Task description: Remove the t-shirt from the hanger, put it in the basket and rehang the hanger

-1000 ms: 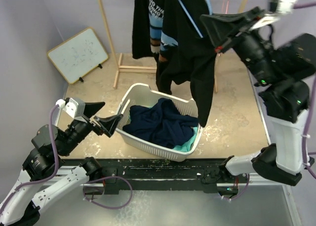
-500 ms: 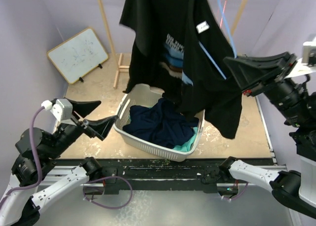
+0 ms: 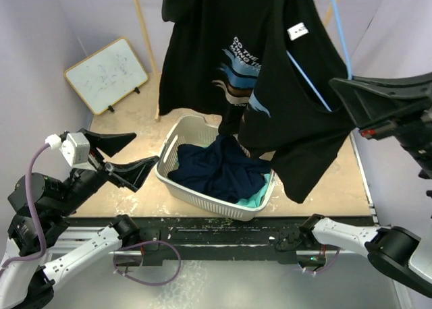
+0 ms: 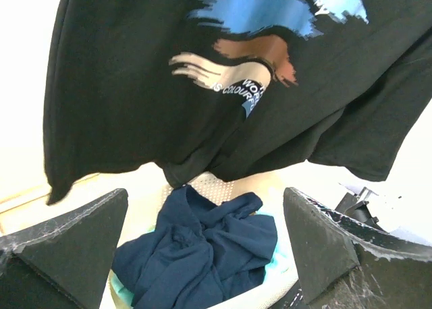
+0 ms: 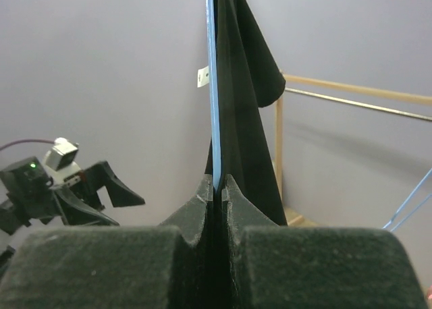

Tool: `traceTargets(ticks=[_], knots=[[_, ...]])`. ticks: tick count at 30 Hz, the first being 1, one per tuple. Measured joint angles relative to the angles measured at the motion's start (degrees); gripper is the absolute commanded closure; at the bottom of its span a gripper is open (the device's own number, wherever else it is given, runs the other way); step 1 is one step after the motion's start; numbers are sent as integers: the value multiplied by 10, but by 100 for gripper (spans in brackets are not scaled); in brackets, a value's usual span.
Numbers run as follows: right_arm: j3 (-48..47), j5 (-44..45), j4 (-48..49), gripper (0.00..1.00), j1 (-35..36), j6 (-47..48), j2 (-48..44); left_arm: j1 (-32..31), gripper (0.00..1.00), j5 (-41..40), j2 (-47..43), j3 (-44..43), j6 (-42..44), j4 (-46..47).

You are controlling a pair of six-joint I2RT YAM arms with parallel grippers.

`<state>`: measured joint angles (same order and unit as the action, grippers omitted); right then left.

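Observation:
A black t-shirt with a blue, brown and white print hangs on a thin blue hanger. It hangs in the air over the white basket. My right gripper is shut on the hanger and the shirt's cloth at the right; the right wrist view shows the blue hanger bar pinched between the jaws beside the black cloth. My left gripper is open and empty, left of the basket, facing the shirt.
The white basket holds dark navy clothes over a teal garment. A wooden clothes rack stands at the back. A small whiteboard leans at the back left wall.
My right arm has swung the shirt and hanger farther right and nearer the camera, so the shirt hangs spread out. My left gripper has pulled back a little to the left.

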<state>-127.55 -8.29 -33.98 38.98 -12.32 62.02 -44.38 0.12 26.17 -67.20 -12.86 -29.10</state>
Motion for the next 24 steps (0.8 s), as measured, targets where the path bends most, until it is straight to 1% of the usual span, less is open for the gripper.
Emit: traceTargets(ticks=[4, 13, 21, 24], knots=[[-11, -11, 11, 100, 0, -9, -22, 0, 1, 7, 2, 0, 0, 4], [-4, -20, 43, 100, 0, -21, -75, 0, 1, 12, 1, 0, 0, 9], [4, -43, 37, 100, 0, -28, -76, 0, 1, 18, 1, -3, 0, 12], [41, -53, 31, 100, 0, -30, -74, 0, 1, 22, 5, -23, 0, 6]])
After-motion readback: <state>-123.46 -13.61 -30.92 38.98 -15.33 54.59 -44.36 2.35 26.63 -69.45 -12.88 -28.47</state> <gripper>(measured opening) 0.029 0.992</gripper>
